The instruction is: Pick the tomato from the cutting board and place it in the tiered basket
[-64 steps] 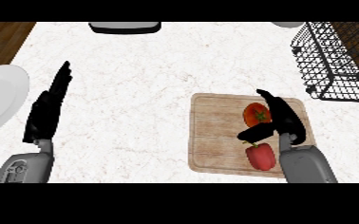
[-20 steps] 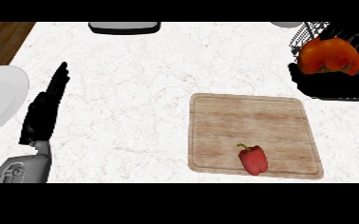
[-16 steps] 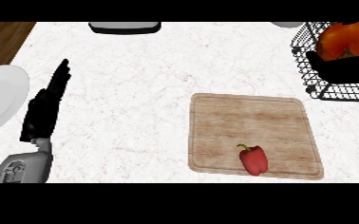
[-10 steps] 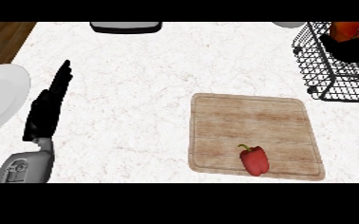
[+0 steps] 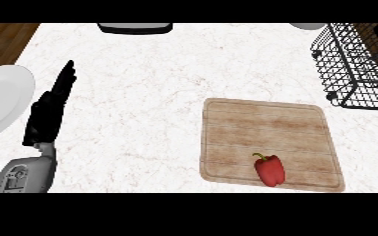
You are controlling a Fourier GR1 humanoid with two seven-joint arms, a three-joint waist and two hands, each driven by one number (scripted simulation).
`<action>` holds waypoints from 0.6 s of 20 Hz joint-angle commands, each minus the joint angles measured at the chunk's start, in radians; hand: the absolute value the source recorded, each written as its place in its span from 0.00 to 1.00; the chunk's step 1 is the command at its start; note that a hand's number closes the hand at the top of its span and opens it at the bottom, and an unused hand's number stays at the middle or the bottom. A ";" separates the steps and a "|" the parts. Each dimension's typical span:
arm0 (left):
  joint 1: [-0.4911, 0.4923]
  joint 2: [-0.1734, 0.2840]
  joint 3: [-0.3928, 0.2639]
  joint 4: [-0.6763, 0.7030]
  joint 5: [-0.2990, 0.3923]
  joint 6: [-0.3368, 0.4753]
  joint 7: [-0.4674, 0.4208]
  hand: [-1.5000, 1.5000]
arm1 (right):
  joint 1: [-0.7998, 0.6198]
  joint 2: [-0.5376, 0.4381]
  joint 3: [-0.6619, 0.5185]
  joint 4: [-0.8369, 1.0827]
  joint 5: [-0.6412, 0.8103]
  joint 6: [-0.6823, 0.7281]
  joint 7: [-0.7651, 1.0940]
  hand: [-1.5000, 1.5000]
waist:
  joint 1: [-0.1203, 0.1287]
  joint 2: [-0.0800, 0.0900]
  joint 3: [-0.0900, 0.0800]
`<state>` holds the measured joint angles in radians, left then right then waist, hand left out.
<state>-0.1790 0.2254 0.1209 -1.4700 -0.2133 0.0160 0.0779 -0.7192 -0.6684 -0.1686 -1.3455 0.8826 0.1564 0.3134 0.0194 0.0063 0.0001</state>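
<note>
On cutting board [image 5: 269, 140]: red pepper [image 5: 269, 169]; left hand [image 5: 52, 107] flat, apparently resting.

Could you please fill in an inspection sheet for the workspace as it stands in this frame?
Surface: white marbled counter, with a brown strip at its upper left.
Job's things: cutting board at lower right; no tomato is visible on it. Black wire tiered basket at the right edge; no tomato can be seen in the part that shows.
Clutter: red bell pepper lying on the board near its front edge; white plate at the left edge; dark object at the top edge; pale round object at top right.
Hands: left hand open, fingers straight, resting at left; right hand not in view.
Cables: nothing seen.
Surroundings: brown wooden surface seen beyond the counter.
</note>
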 commanded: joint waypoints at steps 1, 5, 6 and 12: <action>-0.026 0.002 0.003 0.055 -0.011 0.003 -0.019 0.50 | -0.073 -0.063 0.000 0.245 0.092 -0.105 -0.108 1.00 | 0.007 0.006 0.000; 0.030 -0.011 0.004 0.039 -0.019 0.017 -0.060 0.50 | -0.093 -0.117 -0.027 0.350 0.076 -0.101 -0.224 1.00 | -0.005 -0.001 0.000; 0.048 -0.014 -0.005 -0.006 -0.011 0.004 -0.037 0.50 | -0.102 -0.124 -0.051 0.419 0.063 -0.133 -0.274 1.00 | -0.001 -0.001 0.000; 0.089 -0.011 -0.003 -0.070 0.008 -0.019 -0.017 0.50 | -0.110 -0.123 -0.078 0.546 0.015 -0.123 -0.415 1.00 | -0.002 -0.005 0.000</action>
<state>-0.1495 0.2096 0.1149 -1.4735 -0.2253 0.0196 0.0559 -0.8467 -0.7814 -0.2162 -0.8707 0.9319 0.0373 -0.0105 0.0182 0.0049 0.0002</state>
